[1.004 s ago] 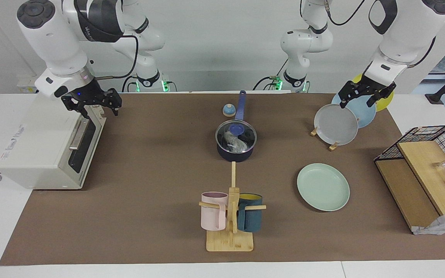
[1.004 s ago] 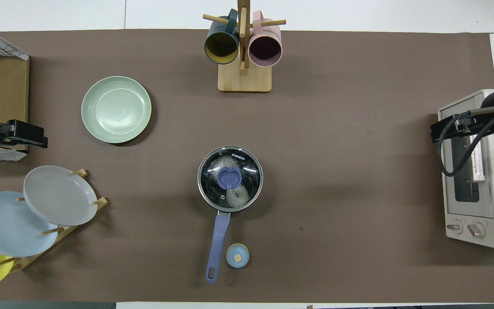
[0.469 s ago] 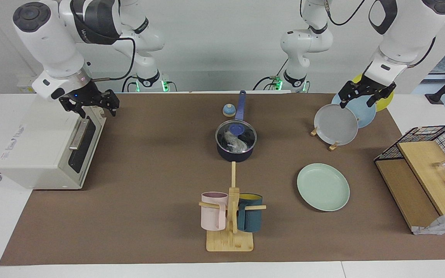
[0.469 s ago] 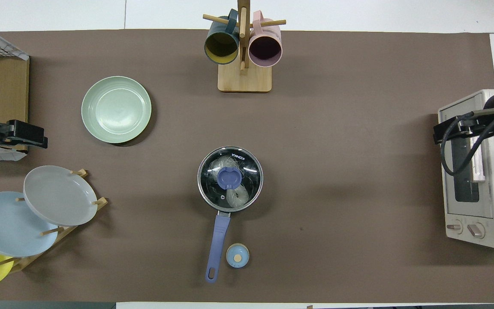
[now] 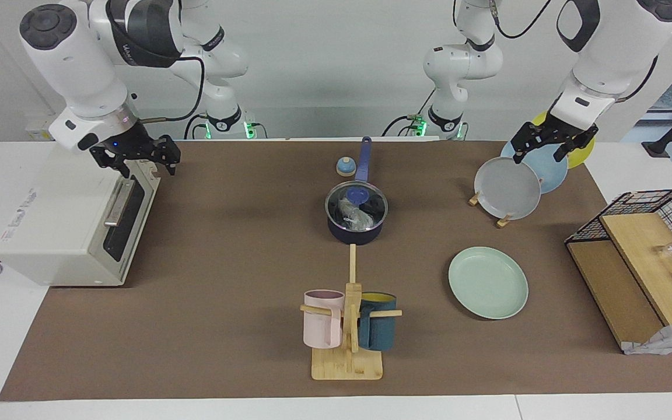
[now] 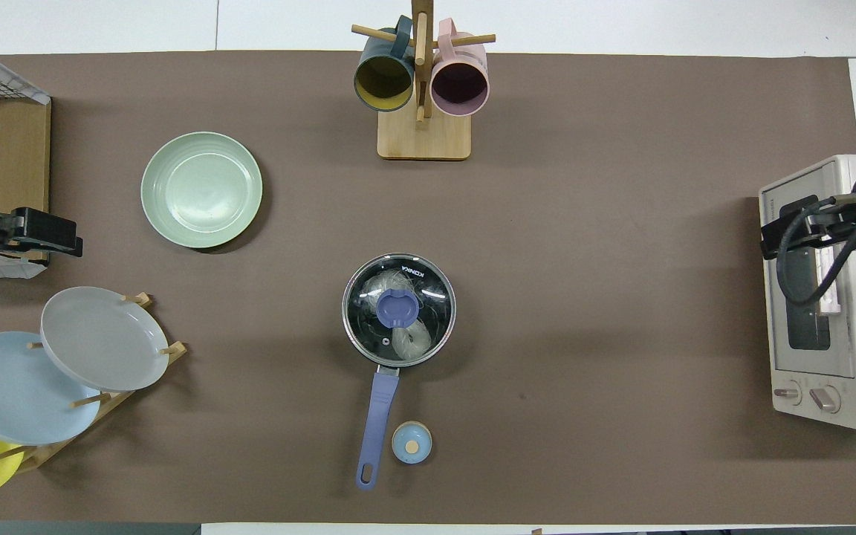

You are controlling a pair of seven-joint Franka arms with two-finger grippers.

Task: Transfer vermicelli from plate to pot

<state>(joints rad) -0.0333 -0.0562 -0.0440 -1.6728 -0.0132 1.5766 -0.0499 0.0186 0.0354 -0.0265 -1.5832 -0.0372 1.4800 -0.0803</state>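
I see the vermicelli already inside the pot, under its glass lid, mid-worktop, a bit toward the robots' edge. I count two whitish bundles through the glass. One mint plate sits bare, toward the left arm's end and nearer the edge away from the robots. So I judge the transfer done.

Handling guess: bundles are light, soft, springy, a bit slick; threads snag and trail, so I'd pinch each through the middle of the clump, gently. Lid is glass, so it's fragile; lift only by the blue knob.

Left gripper hangs over the plate rack at the left arm's end by the robots' edge, fingers spread apart, holding nothing. Right gripper hangs over the toaster oven at the right arm's end, fingers also apart, empty.

Counts: one pot, one lid, three racked plates (grey, blue, yellow), two mugs on one stand, one small blue timer beside the pot handle.
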